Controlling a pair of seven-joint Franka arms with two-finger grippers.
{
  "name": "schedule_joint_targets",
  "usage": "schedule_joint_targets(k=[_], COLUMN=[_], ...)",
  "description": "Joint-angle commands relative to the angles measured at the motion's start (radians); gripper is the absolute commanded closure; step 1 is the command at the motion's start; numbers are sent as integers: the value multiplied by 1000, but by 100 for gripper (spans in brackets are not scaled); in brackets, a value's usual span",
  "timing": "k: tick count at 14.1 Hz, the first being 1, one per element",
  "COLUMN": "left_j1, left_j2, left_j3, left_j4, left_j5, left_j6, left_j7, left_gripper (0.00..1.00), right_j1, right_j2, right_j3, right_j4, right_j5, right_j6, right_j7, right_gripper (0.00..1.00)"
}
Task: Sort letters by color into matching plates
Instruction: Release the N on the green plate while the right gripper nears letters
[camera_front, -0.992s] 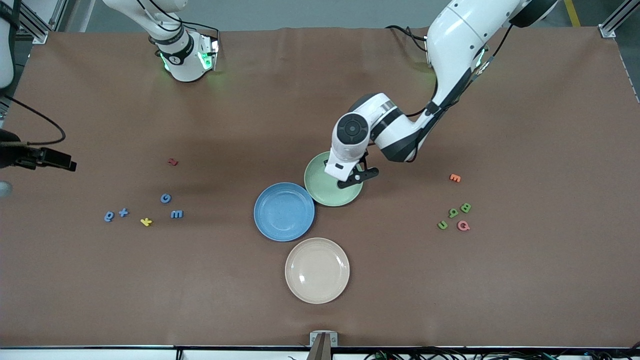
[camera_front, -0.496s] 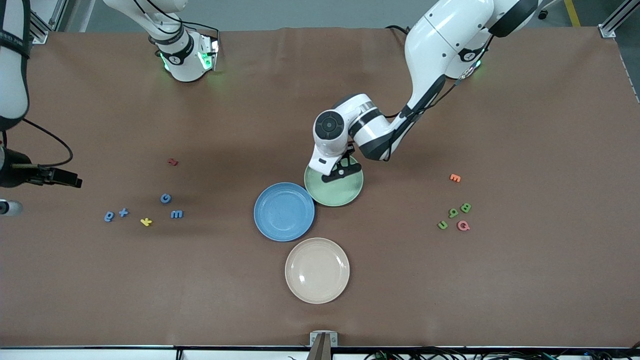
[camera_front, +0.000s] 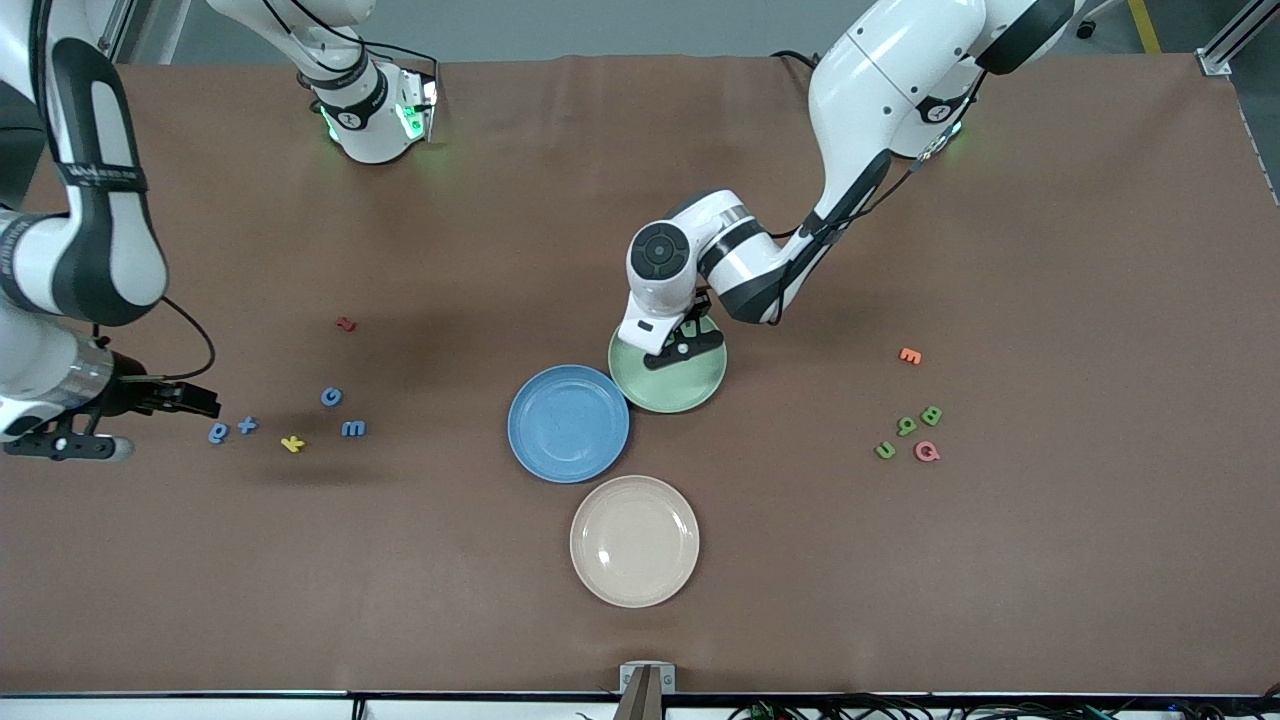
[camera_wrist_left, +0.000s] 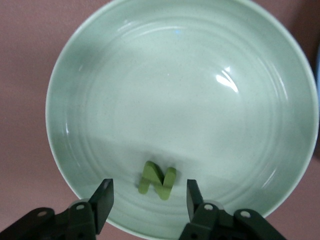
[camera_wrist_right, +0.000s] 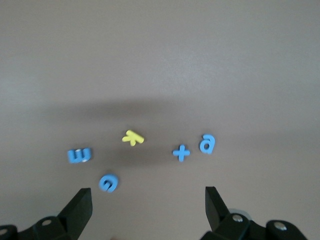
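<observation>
While left gripper (camera_wrist_left: 148, 202) hovers over green plate (camera_front: 690, 385), fingers (camera_wrist_left: 102, 200) spread, green letter N (camera_wrist_left: 157, 180) lies loose in plate between them. Blue plate (camera_front: 568, 423) touches green plate at its 8 o'clock; beige plate (camera_front: 634, 540) nearest front camera. Right gripper (camera_wrist_right: 148, 207), fingers wide apart, over blue letters (camera_wrist_right: 181, 152) and yellow letter (camera_wrist_right: 133, 137). Three green letters (camera_front: 906, 426) on bench (camera_front: 1050, 550) toward left arm's end.
</observation>
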Motion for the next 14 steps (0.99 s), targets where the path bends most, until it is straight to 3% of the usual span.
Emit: schedule_joint_targets(k=[1,8,11,14], left_j1=[35,199,274,355], left_j2=[-29,-140,-154,-151], left_j3=[0,-8,-6,-8], left_j4=[4,-81,-94,-94], left_j5=[24,24,25,93], left_j6=[-5,-17,-17,-14], left_j7=[-4,169,258,404], left_gripper=[16,16,16,16], right_j1=[-26,-88,-79,-77], right_j2=[-17,126,154,175], right_j3=[12,15,17,20], right_j4=[-165,-201,-198,-186], right_j5=[2,10,10,13], right_j6=[165,351,359,358], right_j7=[-74,-445,-445,-444], right_gripper=[0,1,22,27])
